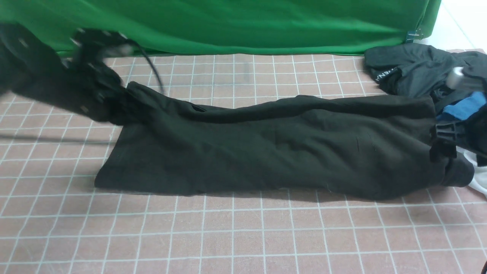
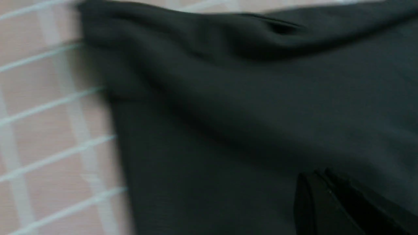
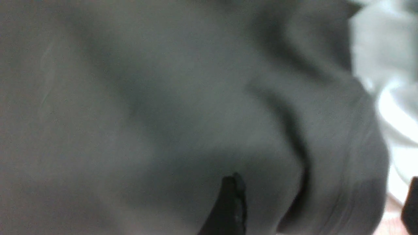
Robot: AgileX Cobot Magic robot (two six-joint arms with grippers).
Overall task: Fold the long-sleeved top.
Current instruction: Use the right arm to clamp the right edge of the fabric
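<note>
**Long-sleeved top lying in a long band across the mat, one arm at each end**

Long-sleeved top (image 1: 274, 148) lies as a wide black strip across the pink grid mat (image 1: 243, 236), with the green backdrop (image 1: 228, 23) behind it. No print is showing, just plain dark fabric.

From the front, the left gripper (image 1: 114, 102) is a motion-blurred black lump at the top's far-left corner, so that view alone won't tell you much. The left wrist cam helps: both fingers (image 2: 329, 205) lie pressed together with no gap, right over the cloth. I can't tell whether any fabric is pinched between them.

The right gripper (image 1: 449, 148) sits at the right end by the ribbed cuff (image 1: 460, 175). Its wrist view shows the fingers (image 3: 228, 209) spread wide on either side of that cuff.

The front view shows the pile on the right: a dark grey garment (image 1: 411, 68), something blue (image 1: 462, 106) and a bit of white cloth (image 1: 477, 179).
</note>
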